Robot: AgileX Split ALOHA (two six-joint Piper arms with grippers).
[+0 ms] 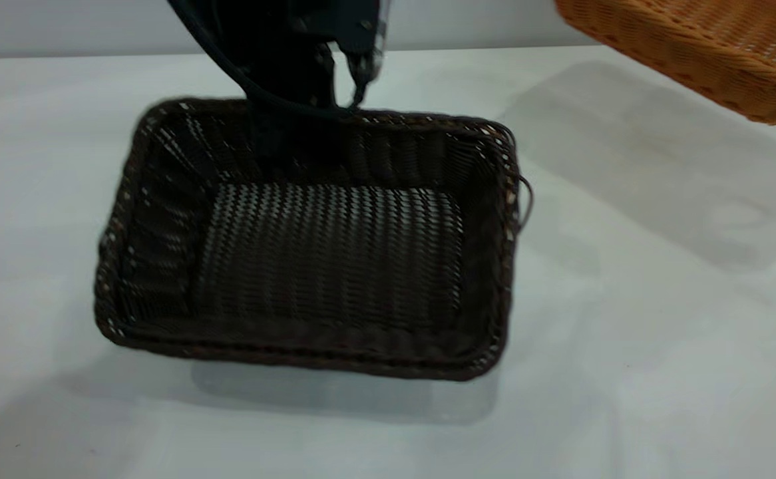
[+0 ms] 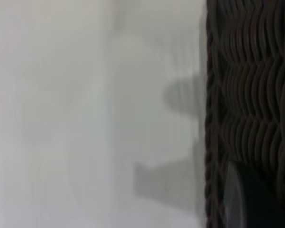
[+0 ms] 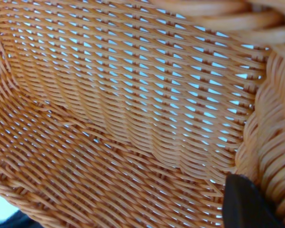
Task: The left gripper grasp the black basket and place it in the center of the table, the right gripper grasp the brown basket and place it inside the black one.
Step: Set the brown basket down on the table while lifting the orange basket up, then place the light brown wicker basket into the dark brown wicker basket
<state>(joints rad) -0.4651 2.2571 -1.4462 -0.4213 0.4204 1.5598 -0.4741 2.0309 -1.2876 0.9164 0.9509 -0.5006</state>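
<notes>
- The black basket (image 1: 315, 259) sits near the middle of the counter (image 1: 627, 332), upright. Its near edge looks slightly raised, judging by the shadow beneath, so it may not be fully set down.
- The left end effector (image 1: 295, 143) reaches down from the far side onto the basket's far wall. It appears clamped on that wall, one jaw inside and one outside. The left wrist view shows a dark finger (image 2: 256, 199) against the weave.
- The brown basket (image 1: 707, 53) hangs in the air at the far right, tilted, clear of the counter and well apart from the black one.
- The right end effector is out of the exterior view. The right wrist view shows only a dark finger (image 3: 244, 202) against the brown basket's inner wall near the rim, so it seems to be gripping that wall.
- Progress: step one looks nearly done, pending release. Step two is under way: the brown basket is lifted, but carrying it over and lowering it inside are left.
</notes>
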